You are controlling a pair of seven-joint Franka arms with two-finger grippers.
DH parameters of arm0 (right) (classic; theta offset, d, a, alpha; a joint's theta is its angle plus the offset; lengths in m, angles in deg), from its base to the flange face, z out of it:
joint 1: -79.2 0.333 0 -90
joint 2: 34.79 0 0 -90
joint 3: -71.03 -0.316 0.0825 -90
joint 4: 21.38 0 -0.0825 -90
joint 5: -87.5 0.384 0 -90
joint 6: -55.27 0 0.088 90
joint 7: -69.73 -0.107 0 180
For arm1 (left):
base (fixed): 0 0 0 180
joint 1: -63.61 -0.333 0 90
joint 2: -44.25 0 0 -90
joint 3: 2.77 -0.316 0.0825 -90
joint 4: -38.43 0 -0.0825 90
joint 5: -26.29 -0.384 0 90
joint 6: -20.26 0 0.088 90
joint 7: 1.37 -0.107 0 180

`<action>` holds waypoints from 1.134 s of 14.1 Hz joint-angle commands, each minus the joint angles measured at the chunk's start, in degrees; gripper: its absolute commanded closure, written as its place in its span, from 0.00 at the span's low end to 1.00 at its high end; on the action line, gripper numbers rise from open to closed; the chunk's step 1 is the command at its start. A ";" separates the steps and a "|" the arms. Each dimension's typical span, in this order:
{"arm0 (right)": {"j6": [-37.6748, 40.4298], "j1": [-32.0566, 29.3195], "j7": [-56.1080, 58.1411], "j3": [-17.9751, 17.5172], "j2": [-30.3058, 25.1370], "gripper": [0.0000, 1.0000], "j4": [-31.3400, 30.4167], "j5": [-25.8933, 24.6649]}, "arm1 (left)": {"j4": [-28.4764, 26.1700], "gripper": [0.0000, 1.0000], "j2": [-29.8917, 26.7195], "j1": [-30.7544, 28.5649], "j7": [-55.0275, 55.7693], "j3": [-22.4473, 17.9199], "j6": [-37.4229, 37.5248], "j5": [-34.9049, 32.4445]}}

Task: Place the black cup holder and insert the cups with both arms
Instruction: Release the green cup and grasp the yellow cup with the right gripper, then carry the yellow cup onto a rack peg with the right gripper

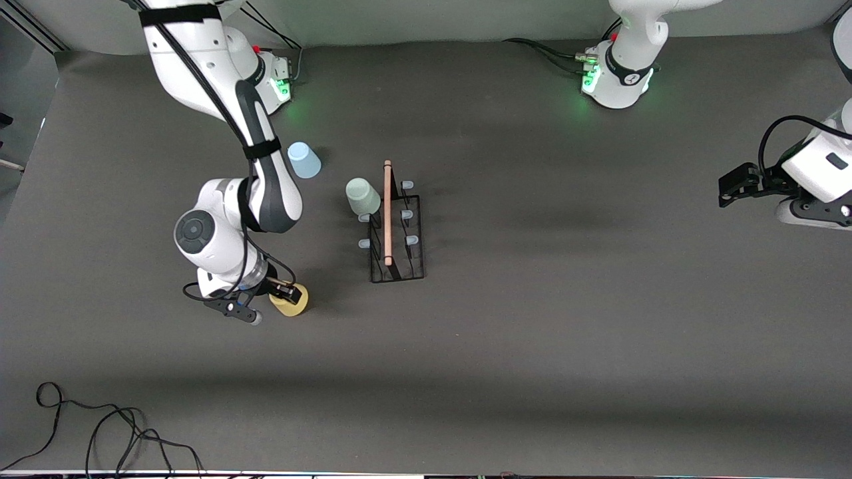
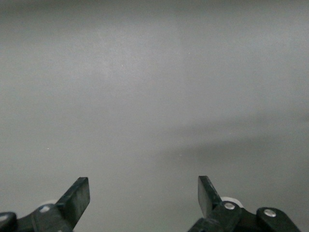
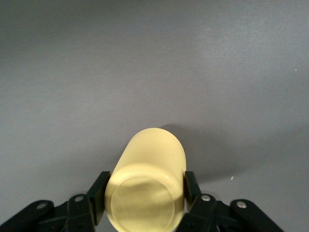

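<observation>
The black cup holder [image 1: 397, 229] stands upright mid-table, its wooden rod handle [image 1: 387, 213] on top. The pale mint green cup [image 1: 363, 196] hangs on a peg on the holder's side toward the right arm's end. The light blue cup [image 1: 303, 160] stands upside down on the table, farther from the front camera. My right gripper [image 1: 283, 293] is shut on the yellow cup [image 1: 291, 300], low over the table; in the right wrist view the fingers [image 3: 98, 191] press both sides of the yellow cup [image 3: 147, 179]. My left gripper [image 1: 730, 187] waits open and empty at the left arm's end [image 2: 144, 186].
Loose black cables [image 1: 100, 426] lie at the front-camera edge toward the right arm's end. The dark grey table [image 1: 566, 319] spreads around the holder. Pale-tipped pegs [image 1: 407, 215] stick out on the holder's side toward the left arm's end.
</observation>
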 commanded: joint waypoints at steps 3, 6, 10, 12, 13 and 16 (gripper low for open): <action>10.23 0.88 -2.81 0.42 -11.59 1.00 -0.11 1.27 | 0.57 0.00 -0.48 0.50 1.21 -0.14 0.89 -0.25; 15.77 6.39 -14.57 0.33 -14.51 1.00 2.70 0.92 | 0.48 0.00 -0.48 0.50 1.21 -0.14 0.89 -0.25; 15.52 13.34 -27.69 0.24 -12.85 1.00 5.52 -2.76 | 0.48 0.00 -0.40 0.41 1.12 -0.14 0.89 -0.25; 15.35 14.58 -28.68 0.15 -11.97 1.00 5.35 -4.44 | 0.48 0.00 -0.31 0.41 1.12 -0.14 0.80 -0.25; 15.17 14.67 -28.68 0.15 -11.70 1.00 5.17 -4.45 | 0.48 0.00 -0.31 0.41 1.12 -0.14 0.80 -0.25; 14.30 14.76 -28.68 0.15 -10.12 1.00 5.08 -4.54 | 0.39 0.00 -0.31 0.41 1.12 -0.14 0.89 -0.25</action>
